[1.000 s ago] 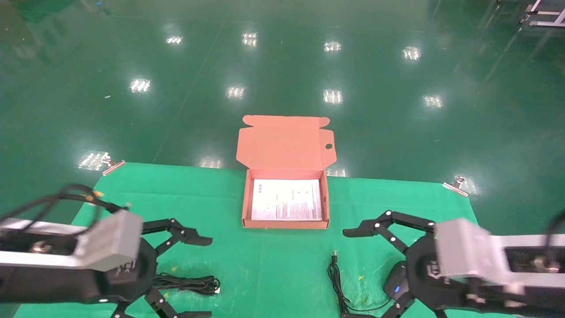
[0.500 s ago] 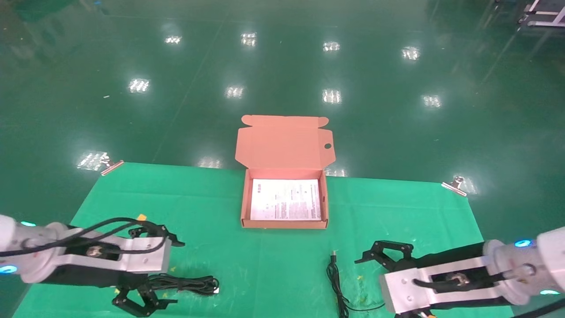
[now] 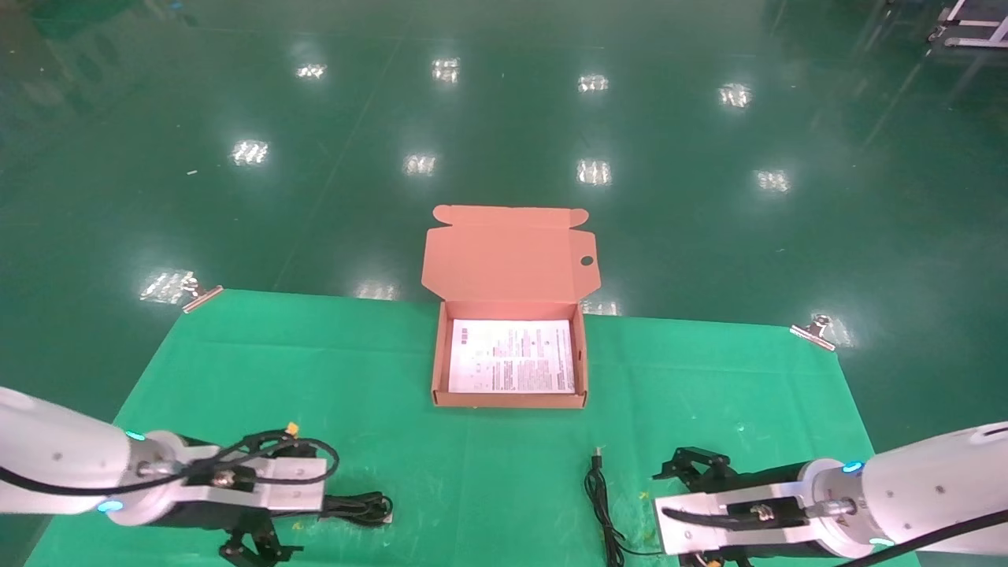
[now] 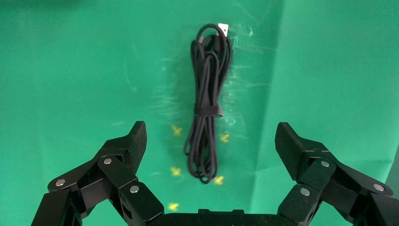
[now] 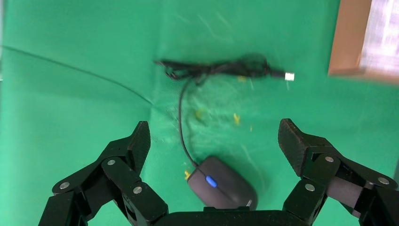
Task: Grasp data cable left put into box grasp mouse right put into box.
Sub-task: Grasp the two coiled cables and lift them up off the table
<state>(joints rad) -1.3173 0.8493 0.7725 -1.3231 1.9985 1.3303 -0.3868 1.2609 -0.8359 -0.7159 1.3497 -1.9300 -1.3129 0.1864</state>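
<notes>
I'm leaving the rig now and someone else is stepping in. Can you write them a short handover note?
Left gripper: open, empty, over the data cable at the near left of the table.
Right gripper: open, empty, above the mouse at the near right.
Box: lid open, only its white sheet inside.
Done: nothing packed.
Left: grasp the cable and the mouse, and put both into the box.

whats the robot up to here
It is packing a box that sits open on the table, holding only a printed sheet. The left gripper hangs open over the coiled data cable; the right gripper hangs open over the mouse. Nothing is grasped yet.
</notes>
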